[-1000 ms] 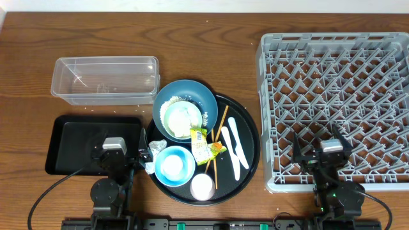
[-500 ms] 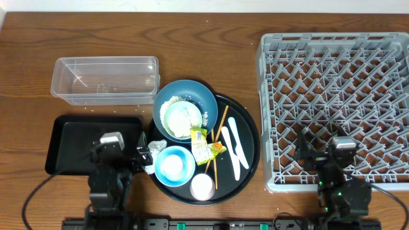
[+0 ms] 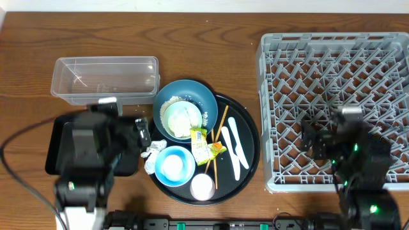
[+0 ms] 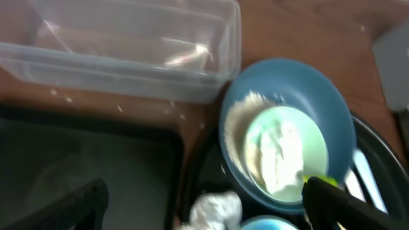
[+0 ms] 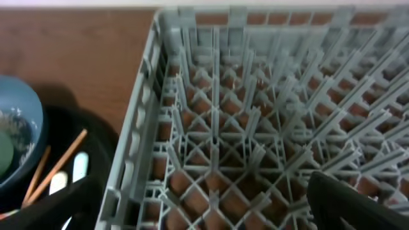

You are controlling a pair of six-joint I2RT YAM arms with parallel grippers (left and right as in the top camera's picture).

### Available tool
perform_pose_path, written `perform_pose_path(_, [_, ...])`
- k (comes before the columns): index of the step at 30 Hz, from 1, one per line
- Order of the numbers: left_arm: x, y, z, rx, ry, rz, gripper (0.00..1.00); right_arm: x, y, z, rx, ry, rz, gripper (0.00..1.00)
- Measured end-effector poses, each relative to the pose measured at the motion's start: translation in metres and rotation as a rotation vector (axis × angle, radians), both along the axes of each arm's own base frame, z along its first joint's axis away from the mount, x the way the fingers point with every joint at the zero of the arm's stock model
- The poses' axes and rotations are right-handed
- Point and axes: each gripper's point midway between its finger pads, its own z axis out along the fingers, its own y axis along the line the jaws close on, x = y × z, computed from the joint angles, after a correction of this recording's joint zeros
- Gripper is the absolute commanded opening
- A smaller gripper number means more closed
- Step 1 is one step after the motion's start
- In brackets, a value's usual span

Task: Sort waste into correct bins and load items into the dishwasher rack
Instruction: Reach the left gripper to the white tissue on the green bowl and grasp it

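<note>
Two grippers, both spread wide and empty. Left gripper (image 4: 204,188) hovers over the black tray (image 3: 54,150), with the clear tub (image 3: 105,80) behind it. Centre: blue dish (image 3: 185,96), wrapper (image 3: 204,147) and tissue (image 3: 152,152) on a round tray (image 3: 252,153). Right gripper (image 5: 204,182) hovers over the grey rack (image 3: 339,70).

Wooden table (image 3: 211,57) (dark brown, visibly grained) is seen out to the left of the left gripper (image 3: 143,133). Round black tray (image 3: 251,137) is shown lying flat upon it, just right of that gripper.
</note>
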Motion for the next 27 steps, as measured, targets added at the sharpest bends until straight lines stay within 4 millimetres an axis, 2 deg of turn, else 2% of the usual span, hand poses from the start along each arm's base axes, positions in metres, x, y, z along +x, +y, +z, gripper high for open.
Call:
perform_pose_path(5, [-0.004, -0.011, 0.006, -0.026, 0.270, -0.067, 0.98, 0.009, 0.000, -0.001, -0.005, 0.167, 0.005, 0.99])
perform_pose_path(9, [0.000, -0.013, 0.009, -0.026, 0.394, -0.085, 0.98, 0.020, 0.000, -0.007, -0.009, 0.234, 0.010, 0.99])
perform_pose_path(14, [0.002, -0.013, -0.007, -0.026, 0.494, -0.087, 0.98, 0.015, 0.001, -0.024, -0.004, 0.322, 0.015, 0.99])
perform_pose_path(17, [0.007, -0.013, -0.013, -0.029, 0.514, -0.088, 0.98, 0.012, 0.001, -0.026, -0.002, 0.335, 0.017, 0.99])
perform_pose_path(23, [0.032, -0.023, -0.012, -0.080, 0.444, -0.097, 0.98, 0.012, 0.002, -0.026, 0.001, 0.336, 0.020, 0.99])
perform_pose_path(27, [0.046, -0.042, -0.019, -0.091, 0.432, -0.142, 0.98, 0.012, 0.002, -0.026, 0.003, 0.335, 0.021, 0.99])
